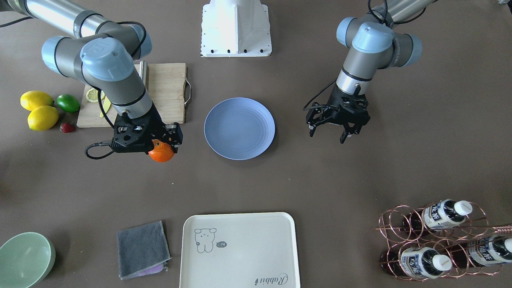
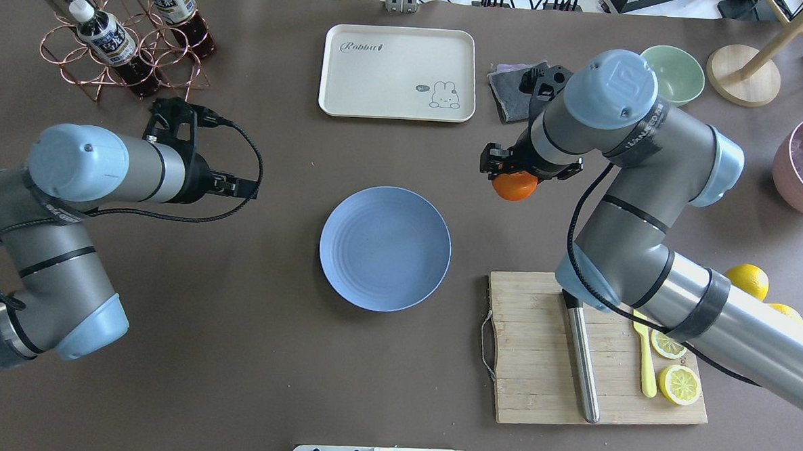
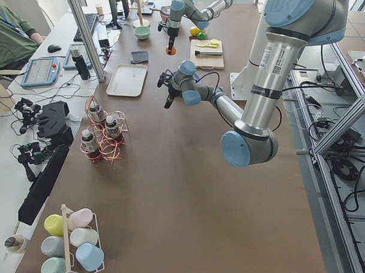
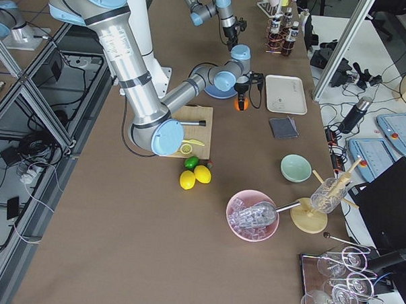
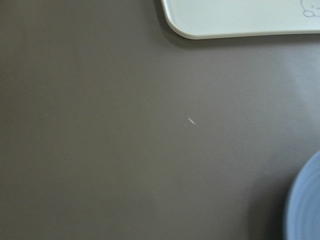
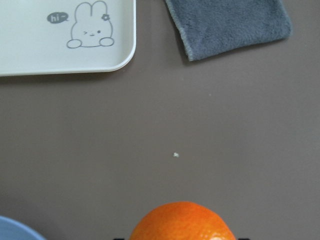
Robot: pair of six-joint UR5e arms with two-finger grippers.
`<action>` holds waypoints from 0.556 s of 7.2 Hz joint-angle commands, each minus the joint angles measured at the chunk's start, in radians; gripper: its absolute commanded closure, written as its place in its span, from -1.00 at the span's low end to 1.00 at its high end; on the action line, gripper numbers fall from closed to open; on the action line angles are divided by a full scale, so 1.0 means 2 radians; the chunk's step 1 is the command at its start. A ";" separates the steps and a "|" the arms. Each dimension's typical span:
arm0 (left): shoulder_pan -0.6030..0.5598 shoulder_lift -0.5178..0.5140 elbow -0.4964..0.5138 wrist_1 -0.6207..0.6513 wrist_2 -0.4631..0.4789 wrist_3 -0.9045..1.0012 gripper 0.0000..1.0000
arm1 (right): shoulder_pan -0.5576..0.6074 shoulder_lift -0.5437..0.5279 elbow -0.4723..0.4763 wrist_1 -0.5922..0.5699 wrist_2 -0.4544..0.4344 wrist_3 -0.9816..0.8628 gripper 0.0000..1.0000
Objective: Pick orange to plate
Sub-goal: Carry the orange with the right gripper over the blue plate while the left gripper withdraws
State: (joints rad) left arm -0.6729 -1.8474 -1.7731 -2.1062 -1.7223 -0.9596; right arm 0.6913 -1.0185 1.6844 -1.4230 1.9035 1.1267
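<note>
My right gripper (image 1: pixel 163 145) is shut on the orange (image 1: pixel 161 153), a small bright fruit whose lower half shows below the black fingers. It is held over the brown table beside the periwinkle-blue plate (image 1: pixel 239 129), a short gap from the rim. From above, the orange (image 2: pixel 515 187) is to the right of the plate (image 2: pixel 385 248), which has nothing on it. The right wrist view shows the orange (image 6: pixel 182 222) at the bottom edge. My left gripper (image 1: pixel 330 134) hangs open on the plate's other side, holding nothing.
A wooden cutting board (image 2: pixel 537 367) with a knife (image 2: pixel 582 362) and lemon slices lies behind the right gripper. Lemons (image 1: pixel 38 110), a lime (image 1: pixel 68 103) and a strawberry sit beside it. A cream tray (image 1: pixel 239 250), grey cloth (image 1: pixel 142 249), green bowl (image 1: pixel 24 260) and bottle rack (image 1: pixel 440 240) line the far edge.
</note>
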 commanded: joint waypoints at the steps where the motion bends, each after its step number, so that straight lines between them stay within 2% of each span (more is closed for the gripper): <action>1: -0.043 0.053 -0.002 -0.041 0.001 0.016 -0.96 | -0.064 0.053 0.001 -0.045 -0.043 0.031 1.00; 2: -0.047 0.059 0.007 -0.043 0.034 0.016 -0.96 | -0.087 0.068 0.001 -0.052 -0.053 0.047 1.00; 4: -0.058 0.114 0.002 -0.069 0.041 0.016 -0.96 | -0.121 0.098 -0.031 -0.049 -0.081 0.061 1.00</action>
State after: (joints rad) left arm -0.7699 -1.6808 -1.7679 -2.2097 -1.6503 -0.9285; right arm 0.4925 -0.8639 1.6628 -1.5203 1.7749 1.2329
